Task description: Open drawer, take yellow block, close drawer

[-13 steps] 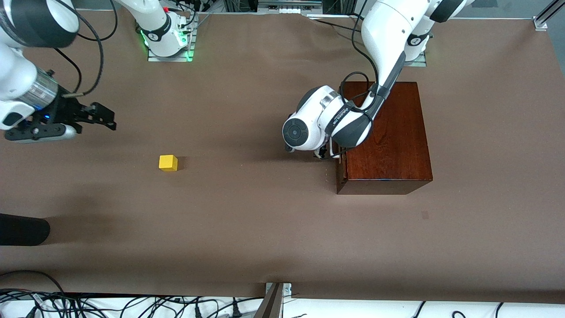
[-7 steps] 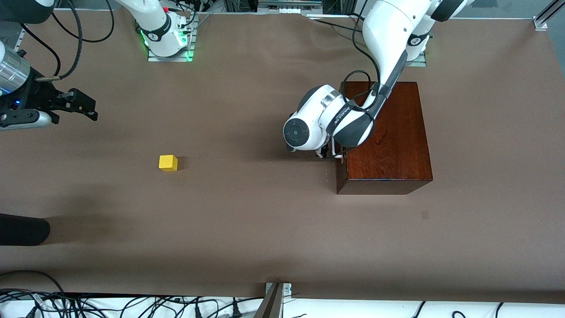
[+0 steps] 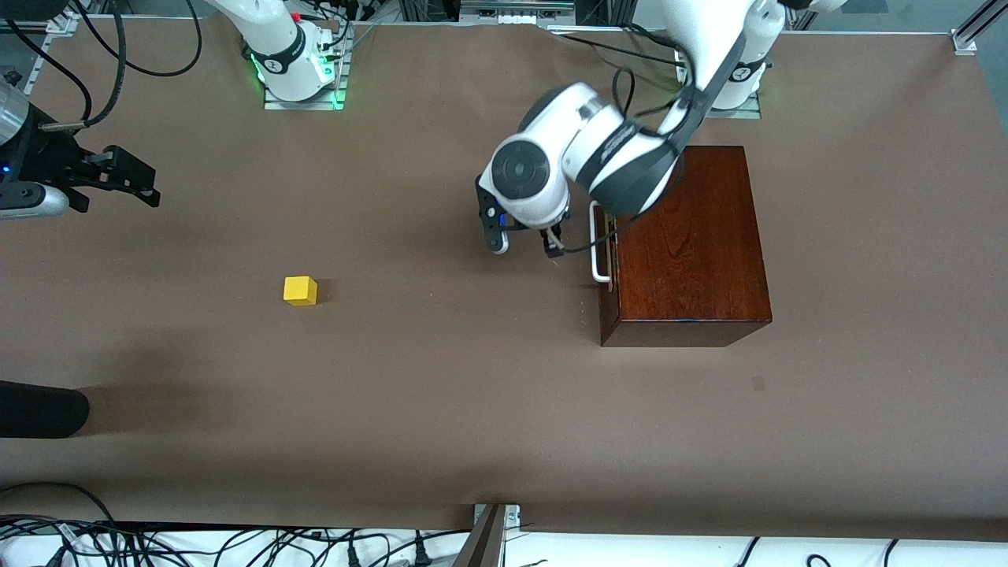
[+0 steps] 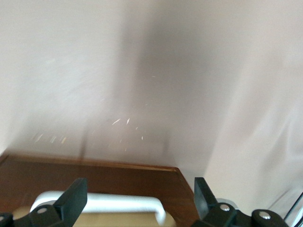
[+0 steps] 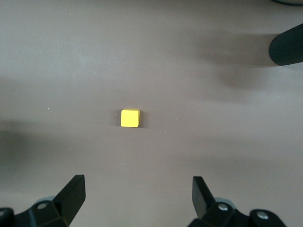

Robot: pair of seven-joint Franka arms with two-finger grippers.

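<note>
Robotics lab. Two white arms are bolted on metal base plates at the far edge of a table covered in plain brown sheeting. Loose cable bundles run along the near edge. Aluminium framing stands at a far corner.

White rounded arm shells, dark grey joint bands, black cables, black tools, green-lit bases

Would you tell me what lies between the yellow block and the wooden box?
Only bare table between yellow block and wooden box, per the front view.
</note>
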